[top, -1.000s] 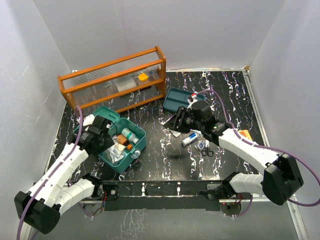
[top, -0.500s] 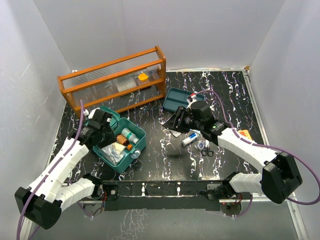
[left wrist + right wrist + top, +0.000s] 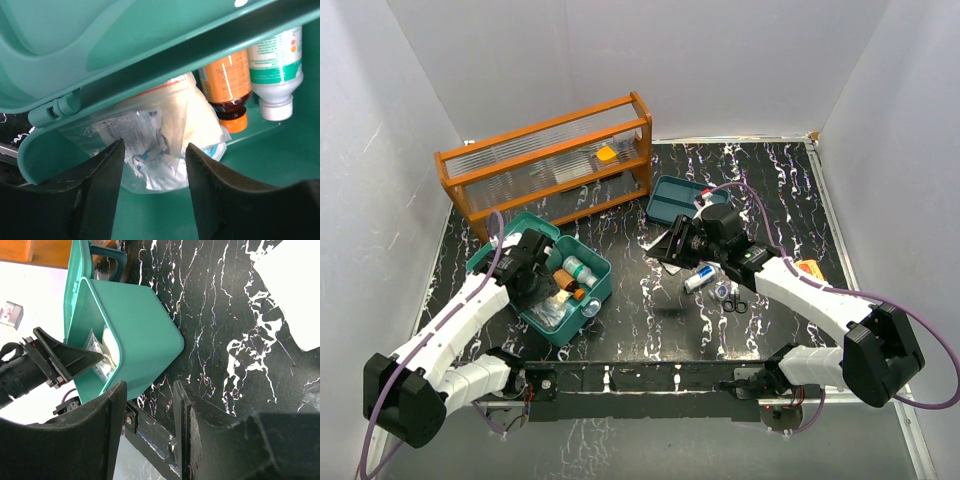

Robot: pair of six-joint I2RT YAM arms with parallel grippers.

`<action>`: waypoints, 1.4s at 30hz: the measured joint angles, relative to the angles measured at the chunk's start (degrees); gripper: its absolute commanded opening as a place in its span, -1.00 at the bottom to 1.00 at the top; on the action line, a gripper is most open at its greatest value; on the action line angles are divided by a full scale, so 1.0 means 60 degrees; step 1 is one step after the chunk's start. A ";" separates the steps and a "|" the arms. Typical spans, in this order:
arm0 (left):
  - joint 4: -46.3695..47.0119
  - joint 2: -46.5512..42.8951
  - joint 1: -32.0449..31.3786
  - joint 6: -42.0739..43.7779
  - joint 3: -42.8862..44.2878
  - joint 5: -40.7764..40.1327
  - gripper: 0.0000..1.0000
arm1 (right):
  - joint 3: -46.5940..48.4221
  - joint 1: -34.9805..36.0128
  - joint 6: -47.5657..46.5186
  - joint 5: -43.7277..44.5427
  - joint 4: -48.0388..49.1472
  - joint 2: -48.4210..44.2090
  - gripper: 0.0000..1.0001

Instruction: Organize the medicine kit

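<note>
From above: shows the medicine kit [image 3: 592, 255] open at the left front of the table [image 3: 640, 300], lid thrown back, already stocked with bottles [image 3: 577, 270] and a clear pouch [image 3: 548, 312]. Leaves the tray insert [image 3: 670, 198] out, well apart, near the right end of the wooden rack [image 3: 545, 165]. Also leaves a small tube [image 3: 697, 280], scissors [image 3: 736, 303] and other bits loose beside the right arm. Judged roughly midway: box partly packed, loose items and tray to go in, lid to close.

From the left wrist: looks under the lid edge into the box. Finds the left gripper [image 3: 152, 165] partly spread, clamping nothing, the pouch of sachets just beyond its tips. Shows an orange-labelled brown bottle [image 3: 225, 82] beside a white bottle [image 3: 275, 60] with a green-banded label; print too blurred to read.

From the right wrist: catches the right gripper [image 3: 149, 405] partly spread and empty above the dark table, the kit across the way — no brand or lettering visible on it. Cuts off a white sheet [image 3: 295, 290] at top right, blank.
</note>
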 measured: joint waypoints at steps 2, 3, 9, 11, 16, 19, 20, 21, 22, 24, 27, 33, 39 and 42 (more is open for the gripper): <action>0.0149 0.0066 0.0000 -0.0102 -0.0157 -0.0095 0.11 | 0.0000 0.0000 0.0000 0.0000 0.0000 0.0000 -0.20; 0.0277 0.0091 0.0000 -0.0168 -0.0255 -0.0127 0.12 | -0.0004 0.0000 0.0004 0.0004 0.0004 0.0000 -0.21; 0.0561 0.0109 0.0000 -0.0393 -0.0506 -0.0404 0.13 | -0.0011 0.0000 0.0004 0.0007 0.0000 0.0000 -0.21; 0.0579 0.0109 0.0000 -0.0423 -0.0517 -0.0433 0.13 | -0.0011 0.0000 0.0004 0.0007 -0.0004 0.0000 -0.21; 0.0572 0.0117 0.0018 -0.0484 -0.0510 -0.0455 0.14 | -0.0011 0.0000 0.0004 0.0011 -0.0004 0.0000 -0.21; 0.0386 0.0149 0.0040 -0.0470 -0.0299 -0.0455 0.20 | -0.0011 0.0000 0.0000 0.0036 -0.0011 0.0000 -0.21; 0.0266 0.0164 0.0044 -0.0444 -0.0087 -0.0455 0.22 | -0.0011 0.0000 0.0000 0.0040 -0.0015 0.0000 -0.21; 0.0197 0.0168 0.0044 -0.0415 0.0080 -0.0459 0.24 | -0.0011 0.0000 -0.0004 0.0044 -0.0018 0.0000 -0.21; 0.0098 0.0168 0.0044 -0.0379 0.0331 -0.0459 0.26 | -0.0011 0.0000 -0.0007 0.0051 -0.0029 0.0000 -0.21; -0.0076 0.0149 0.0044 -0.0299 0.0831 -0.0455 0.27 | -0.0011 -0.0004 -0.0051 0.0113 -0.0055 0.0000 -0.21; -0.0291 0.0025 0.0044 -0.0138 0.1519 -0.0415 0.29 | -0.0011 -0.0015 -0.0262 0.0313 -0.0178 0.0000 -0.20; -0.0113 -0.0645 0.0051 0.0743 0.2262 0.0273 0.33 | 0.0291 -0.0127 -0.1453 0.1443 -0.0973 0.0211 -0.06; 0.1494 -0.1902 0.0051 0.2167 0.2306 0.2401 0.38 | 0.1093 -0.0251 -0.3089 0.2841 -0.1719 0.0958 0.14; 0.2419 -0.2320 0.0051 0.2623 0.2328 0.3625 0.39 | 0.1406 -0.0328 -0.3639 0.3217 -0.1854 0.1446 0.16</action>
